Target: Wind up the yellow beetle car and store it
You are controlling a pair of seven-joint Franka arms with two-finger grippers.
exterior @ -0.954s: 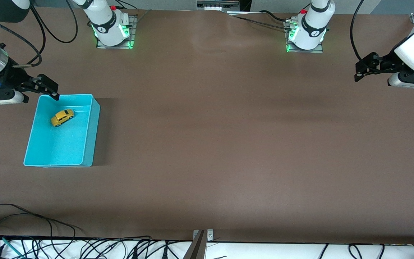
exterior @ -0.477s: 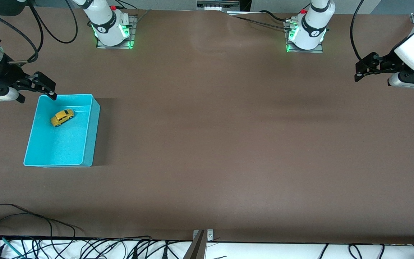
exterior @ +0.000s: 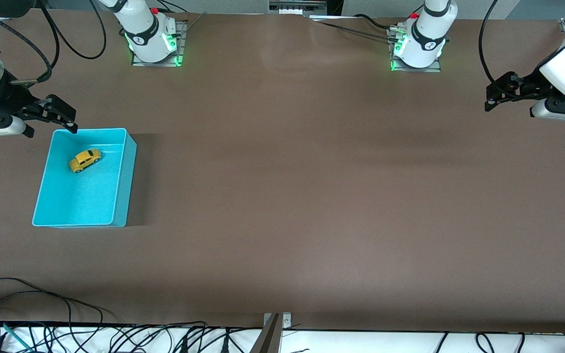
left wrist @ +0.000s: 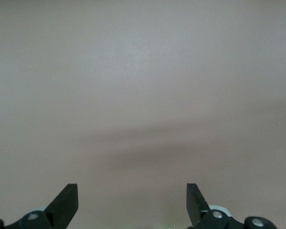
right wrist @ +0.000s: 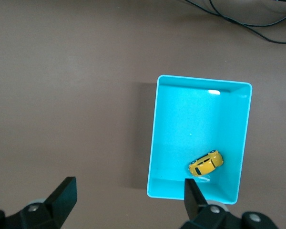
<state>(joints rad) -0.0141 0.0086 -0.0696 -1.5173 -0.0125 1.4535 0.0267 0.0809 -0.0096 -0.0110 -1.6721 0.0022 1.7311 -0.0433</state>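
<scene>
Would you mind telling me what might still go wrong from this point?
The yellow beetle car already sits in the turquoise bin, and both grippers are open and empty. The right gripper hovers at the bin's corner; dropping lower, it might clip the rim and shift the bin. If wound, the car might roll against a wall. The left gripper waits over bare table.

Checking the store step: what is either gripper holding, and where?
Nothing: left gripper and right gripper are open and empty; the yellow beetle car sits in the turquoise bin.
</scene>
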